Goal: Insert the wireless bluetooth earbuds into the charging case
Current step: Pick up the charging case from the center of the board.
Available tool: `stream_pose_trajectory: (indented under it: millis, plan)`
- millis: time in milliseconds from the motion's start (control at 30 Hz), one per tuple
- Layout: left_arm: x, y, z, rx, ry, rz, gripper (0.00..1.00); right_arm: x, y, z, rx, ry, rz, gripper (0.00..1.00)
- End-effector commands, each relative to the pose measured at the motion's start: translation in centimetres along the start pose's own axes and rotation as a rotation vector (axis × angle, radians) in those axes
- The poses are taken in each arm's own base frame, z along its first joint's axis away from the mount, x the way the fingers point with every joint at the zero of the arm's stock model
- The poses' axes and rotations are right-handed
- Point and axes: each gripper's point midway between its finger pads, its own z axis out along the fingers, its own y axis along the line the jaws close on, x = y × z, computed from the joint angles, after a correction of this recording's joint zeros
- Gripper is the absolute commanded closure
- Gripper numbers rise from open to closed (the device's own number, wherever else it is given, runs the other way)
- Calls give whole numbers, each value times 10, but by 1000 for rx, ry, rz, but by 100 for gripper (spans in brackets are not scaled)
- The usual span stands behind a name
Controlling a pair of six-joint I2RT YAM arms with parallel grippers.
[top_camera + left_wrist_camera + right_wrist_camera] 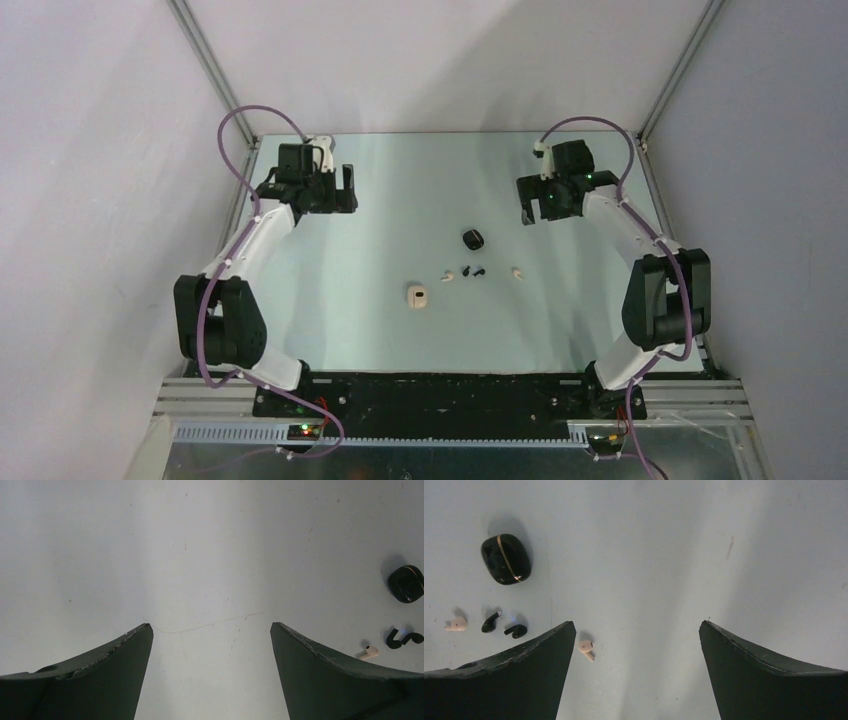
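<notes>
You're at the opening step: no bud is lifted, none is seated. The left jaws and the right jaws both stand spread wide with nothing between them, with the left arm (pixel 262 232) and right arm (pixel 628 222) reaching over the far corners of the tabletop (pixel 400 170). The earbuds lie loose mid-tabletop. The black earbuds (pixel 474 270) lie just beside each other, with one cream earbud (pixel 448 276) on their left and the other cream earbud (pixel 517 272) on their right. The black case (pixel 473 238) sits just beyond them, and the cream case (pixel 417 297) is nearer the bases. I can't tell whether the cream case's lid is open, so check that first. After that you'll likely need a careful descent onto one tiny bud.
</notes>
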Motion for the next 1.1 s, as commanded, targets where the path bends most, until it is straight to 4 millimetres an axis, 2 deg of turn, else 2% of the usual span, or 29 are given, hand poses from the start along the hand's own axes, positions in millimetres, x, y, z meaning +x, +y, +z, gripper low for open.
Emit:
stream_pose_trajectory:
  millis: [0,100,233,333,433,467,533,633,700,933,1067]
  plan:
    - [-12,-2,-6,14,-24,5,6,-37,21,-1,1,-104,-104,1]
    - [-9,-4,-7,26,-23,-8,6,-37,46,1,-74,-88,-190,1]
    - [-7,-5,-9,26,-23,-21,7,-41,95,-2,-213,-76,-250,7]
    - [-9,-3,-12,11,-34,-34,7,-39,115,5,-245,-58,-255,12]
    - [-10,4,-15,-39,-44,-51,10,-40,132,16,-234,-45,-268,14]
    - [-11,15,-15,-112,-53,-57,9,-40,135,21,-230,-35,-256,15]
    - [-12,23,-15,-170,-65,-67,9,-46,142,25,-231,-47,-245,19]
    - [-16,19,-15,-152,-72,-64,9,-53,146,31,-202,-55,-240,23]
    - [-17,14,-14,-129,-72,-66,9,-51,150,37,-187,-44,-255,25]
    - [-26,7,-10,-102,-71,-52,11,-17,156,62,-117,38,-329,29]
    - [-29,6,-7,-97,-60,-46,11,-4,156,70,-121,70,-329,30]
